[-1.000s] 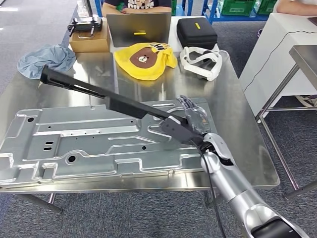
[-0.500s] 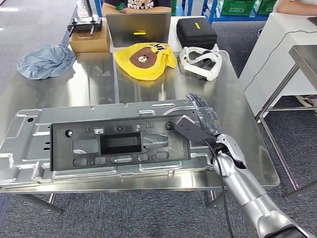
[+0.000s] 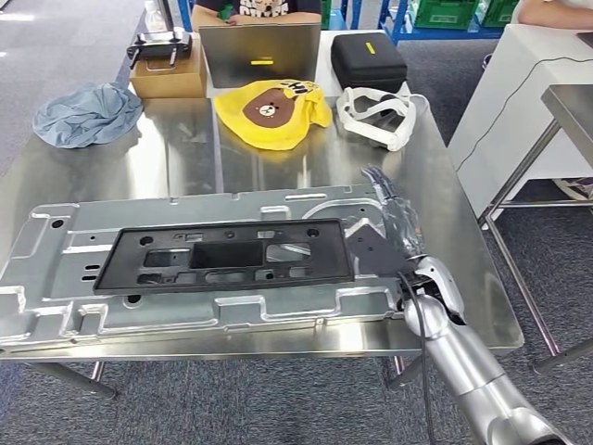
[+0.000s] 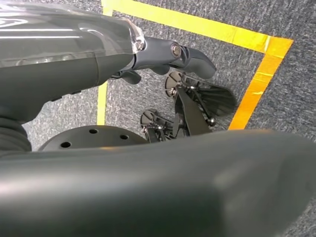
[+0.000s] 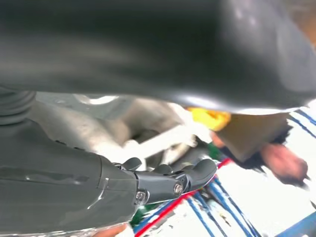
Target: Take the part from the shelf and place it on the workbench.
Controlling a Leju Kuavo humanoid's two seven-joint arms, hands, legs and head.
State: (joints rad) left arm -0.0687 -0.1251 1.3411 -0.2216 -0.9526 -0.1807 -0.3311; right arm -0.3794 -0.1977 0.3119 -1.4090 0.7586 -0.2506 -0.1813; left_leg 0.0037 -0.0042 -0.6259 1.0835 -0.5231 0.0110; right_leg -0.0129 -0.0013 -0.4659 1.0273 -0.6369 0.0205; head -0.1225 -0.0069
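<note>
In the head view, the black part point(image 3: 227, 255), tilted in the air a second ago, is now seen flat on the metal panel point(image 3: 63, 278) covering the surface point(image 3: 447, 185); placement is judged complete, with the right robot hand point(image 3: 392, 227) beside its end, grasp undeterminable. In the left wrist view, the left robot hand point(image 4: 186, 52) is seen holding nothing above the floor. No containers with contents are observed.

Part point(image 3: 227, 256): long flat black plastic panel w/ cutouts & holes, lying flat, lengthwise across the stamped metal plate point(image 3: 42, 278) on the steel counter point(image 3: 447, 195). Its right end sits under the right robot hand point(image 3: 395, 232).
</note>
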